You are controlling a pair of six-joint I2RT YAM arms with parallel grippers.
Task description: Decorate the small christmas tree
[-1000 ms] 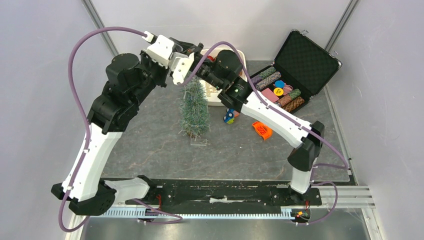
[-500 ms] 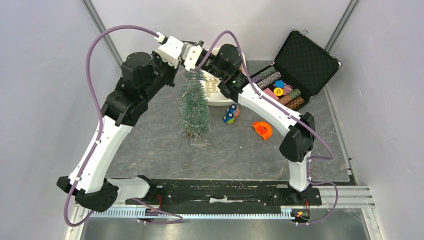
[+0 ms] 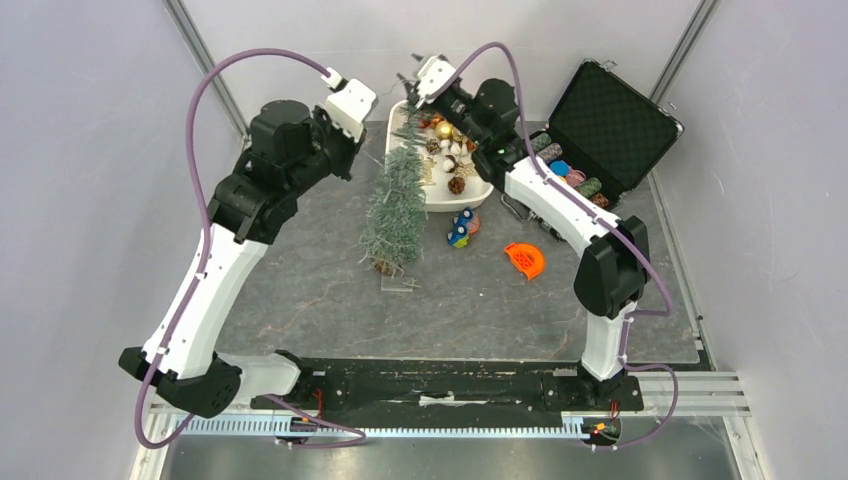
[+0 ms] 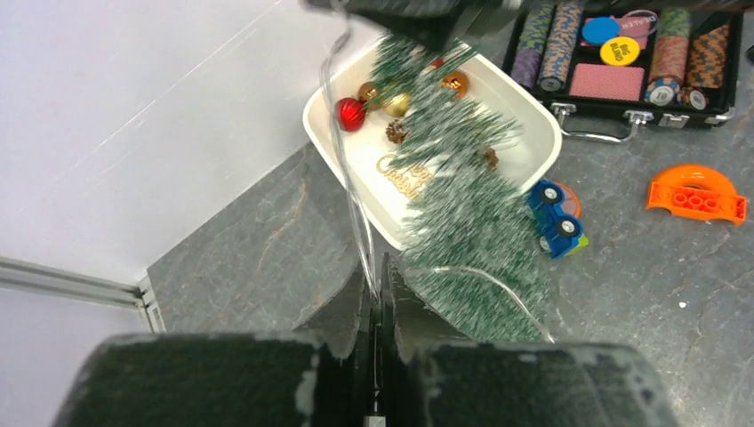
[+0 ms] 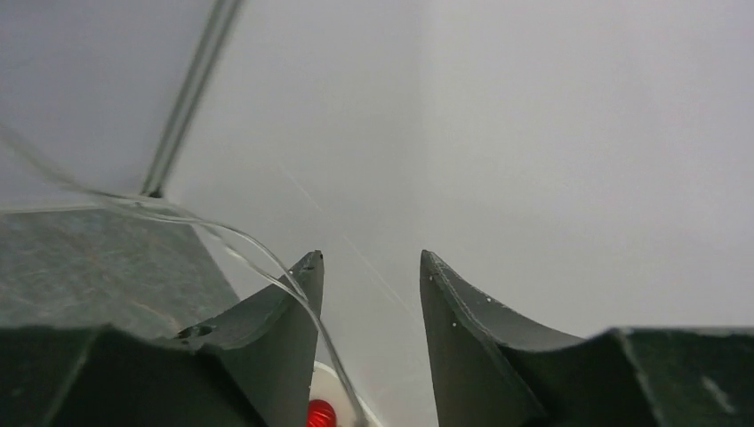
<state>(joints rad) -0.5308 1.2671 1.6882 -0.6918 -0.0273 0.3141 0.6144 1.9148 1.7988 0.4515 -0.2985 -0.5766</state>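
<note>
The small christmas tree [image 3: 395, 205] stands on its clear base [image 3: 400, 283], leaning back toward the white tray [image 3: 440, 205]; the left wrist view shows it blurred [image 4: 462, 205]. My left gripper [image 4: 382, 267], left of the tree, is shut on a thin clear strand [image 4: 342, 160]. The strand runs up past the tray, and a loop of it lies across the tree's lower branches. My right gripper [image 3: 411, 78] hangs high over the tray's far end, pointing at the back wall. It is open [image 5: 369, 258], with the strand [image 5: 222, 236] draped over its left finger [image 5: 298, 294].
The tray rim [image 4: 311, 124] encloses a red ball [image 4: 349, 113], gold balls and pine cones. A blue toy car [image 3: 460, 232] and an orange piece [image 3: 525, 260] lie right of the tree. An open black case of poker chips [image 3: 600, 120] sits at the back right.
My right gripper has opened and swung down and back toward the wall. The left arm has come down a little with the strand. The tree now tilts toward the tray.
</note>
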